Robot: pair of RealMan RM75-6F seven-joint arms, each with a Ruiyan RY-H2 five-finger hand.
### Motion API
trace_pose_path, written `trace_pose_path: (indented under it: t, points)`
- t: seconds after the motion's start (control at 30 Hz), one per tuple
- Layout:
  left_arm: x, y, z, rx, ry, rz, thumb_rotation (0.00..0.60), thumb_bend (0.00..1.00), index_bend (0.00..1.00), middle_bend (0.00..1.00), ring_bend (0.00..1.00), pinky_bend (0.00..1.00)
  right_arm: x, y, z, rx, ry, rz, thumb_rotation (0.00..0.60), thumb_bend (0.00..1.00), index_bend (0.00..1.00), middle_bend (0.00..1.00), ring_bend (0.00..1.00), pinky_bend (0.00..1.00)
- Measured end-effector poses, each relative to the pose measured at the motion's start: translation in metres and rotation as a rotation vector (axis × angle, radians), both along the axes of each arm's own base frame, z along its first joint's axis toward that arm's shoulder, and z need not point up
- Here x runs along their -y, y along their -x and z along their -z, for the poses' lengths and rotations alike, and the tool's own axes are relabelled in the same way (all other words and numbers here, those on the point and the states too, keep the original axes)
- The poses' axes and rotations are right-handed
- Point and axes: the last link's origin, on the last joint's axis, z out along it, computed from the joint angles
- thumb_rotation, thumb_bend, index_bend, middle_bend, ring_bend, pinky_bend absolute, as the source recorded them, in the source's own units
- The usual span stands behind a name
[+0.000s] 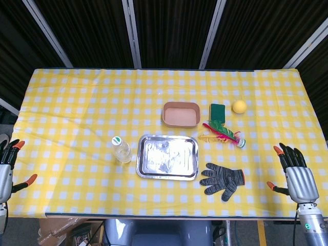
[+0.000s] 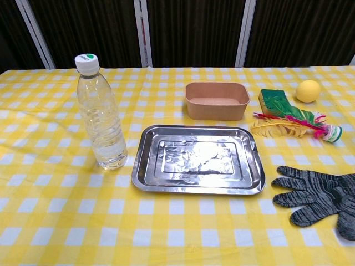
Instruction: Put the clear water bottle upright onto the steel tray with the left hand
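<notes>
Bright even overhead light, soft shadows, glare on steel tray, sharp focus
</notes>
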Motion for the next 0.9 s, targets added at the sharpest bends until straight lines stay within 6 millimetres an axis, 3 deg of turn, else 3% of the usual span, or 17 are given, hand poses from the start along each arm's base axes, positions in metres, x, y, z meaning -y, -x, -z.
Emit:
trace_pose_path:
  t: [0.53,0.73,0.9]
  points:
    - [-0.005,-0.003,0.015,0.028,0.013,0.036,0.600,0.16,0.12,0.11,0.00,0.00,0.000,0.002,-0.002,0.010,0.001,0.006,0.600,0.05,0.05,0.00,0.00,0.00]
    - [-0.021,-0.009,0.032,0.258,0.064,0.048,0.600,0.15,0.12,0.11,0.00,0.00,0.000,0.002,-0.003,0.019,-0.002,0.010,0.600,0.05,0.05,0.00,0.00,0.00]
    - [-0.042,-0.019,0.055,0.572,0.202,-0.003,0.600,0.15,0.12,0.10,0.00,0.00,0.000,0.003,-0.005,0.029,0.003,0.010,0.600,0.05,0.05,0.00,0.00,0.00]
